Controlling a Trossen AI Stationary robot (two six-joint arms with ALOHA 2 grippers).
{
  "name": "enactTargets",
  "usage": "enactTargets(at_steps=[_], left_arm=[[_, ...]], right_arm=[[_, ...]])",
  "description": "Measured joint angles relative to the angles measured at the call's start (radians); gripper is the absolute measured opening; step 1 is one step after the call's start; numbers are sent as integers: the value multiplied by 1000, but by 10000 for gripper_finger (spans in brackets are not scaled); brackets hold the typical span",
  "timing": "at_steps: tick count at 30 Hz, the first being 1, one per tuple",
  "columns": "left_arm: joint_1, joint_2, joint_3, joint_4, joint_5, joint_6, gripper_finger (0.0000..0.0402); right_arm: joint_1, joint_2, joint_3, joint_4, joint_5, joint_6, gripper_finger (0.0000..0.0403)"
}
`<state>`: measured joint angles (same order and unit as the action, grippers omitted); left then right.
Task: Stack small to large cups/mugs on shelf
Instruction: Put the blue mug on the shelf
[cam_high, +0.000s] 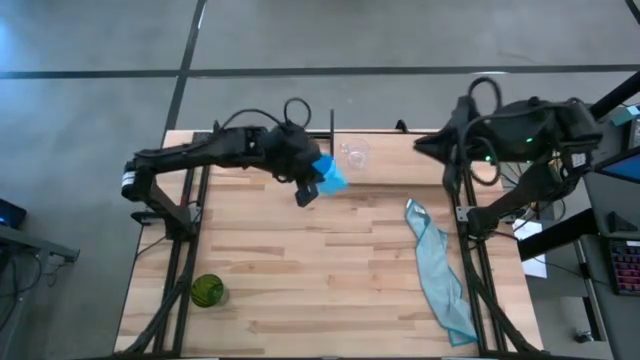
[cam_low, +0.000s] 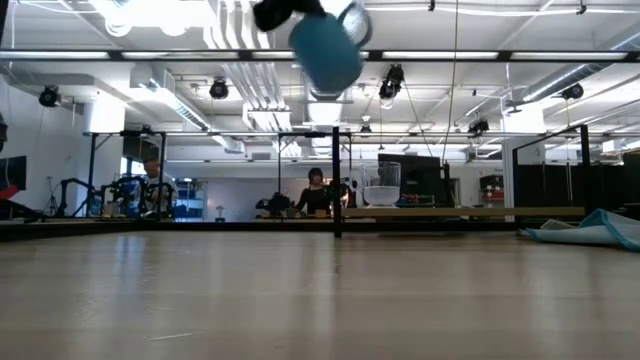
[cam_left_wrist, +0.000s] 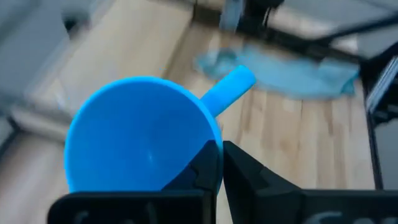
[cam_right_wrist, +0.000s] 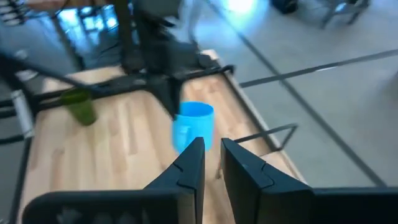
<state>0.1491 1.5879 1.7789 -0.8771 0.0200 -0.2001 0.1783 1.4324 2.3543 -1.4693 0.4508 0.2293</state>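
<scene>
The bright blue mug (cam_high: 331, 176) hangs in the air over the table's far middle, held by my left gripper (cam_left_wrist: 217, 152), which is shut on it. In the low view the mug (cam_low: 325, 50) is high above the tabletop and tilted. The small clear cup (cam_high: 354, 153) stands upright on the shelf (cam_low: 460, 212) by the far edge. Standing on the table near its near-left corner is the dark green cup (cam_high: 207, 290). My right gripper (cam_right_wrist: 211, 149) waits, shut, over the far right edge. My left gripper holds the blue mug by its rim wall (cam_left_wrist: 208, 134), beside the handle (cam_left_wrist: 229, 89). One finger (cam_left_wrist: 198, 169) is inside the mug and the other finger (cam_left_wrist: 252, 171) is outside. The mug is lifted clear of the table and tilted.
A teal cloth (cam_high: 440, 280) lies crumpled along the right side of the table. The shelf's black post (cam_low: 336, 180) rises next to the clear cup. Bare wood spreads across the table's middle and near side.
</scene>
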Motion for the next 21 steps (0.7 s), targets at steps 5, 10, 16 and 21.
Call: enactTargets(at_steps=[5, 10, 16, 21], left_arm=[[15, 101, 184, -6, -52, 72, 0], [57, 268, 336, -5, -32, 77, 0], [90, 474, 516, 59, -6, 109, 0], [104, 584, 561, 194, 95, 104, 0]], right_arm=[[0, -24, 0, 0, 60, 22, 47], [0, -25, 0, -18, 100, 46, 47], [0, -25, 0, -104, 218, 104, 47], [0, -25, -3, -102, 231, 119, 47]])
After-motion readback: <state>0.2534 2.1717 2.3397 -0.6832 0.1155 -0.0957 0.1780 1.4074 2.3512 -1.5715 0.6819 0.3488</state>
